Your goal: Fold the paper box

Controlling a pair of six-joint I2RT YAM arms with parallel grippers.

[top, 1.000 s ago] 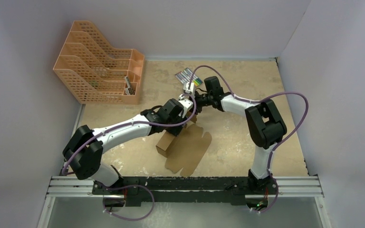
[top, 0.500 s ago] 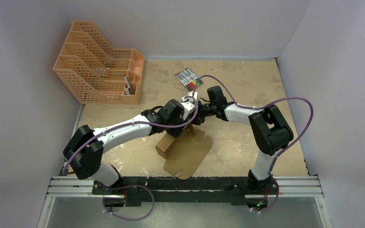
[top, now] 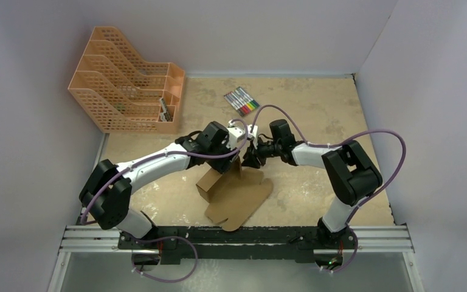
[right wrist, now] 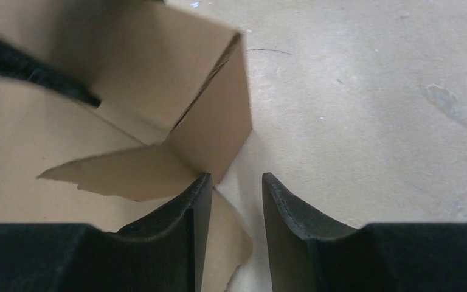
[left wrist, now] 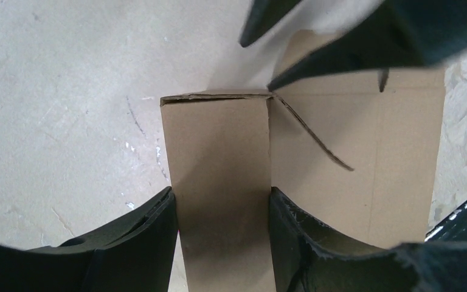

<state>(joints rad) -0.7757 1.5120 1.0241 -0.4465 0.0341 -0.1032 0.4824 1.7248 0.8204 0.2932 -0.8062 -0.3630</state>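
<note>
The paper box is brown cardboard, partly folded, lying mid-table with one side wall raised. My left gripper is shut on that raised wall; in the left wrist view the wall stands between the fingers and fills the gap at the gripper. My right gripper is right beside it at the box's far corner. In the right wrist view the jaws of this gripper stand slightly apart and hold nothing, just short of the box corner, with a flat tab under one finger.
An orange mesh file rack stands at the back left. A pack of coloured markers lies behind the grippers. Grey walls close the left, back and right sides. The arms' rail runs along the near edge.
My right arm has swung back toward the near edge, bringing its gripper to the box corner. The sheet has slid and turned slightly.
</note>
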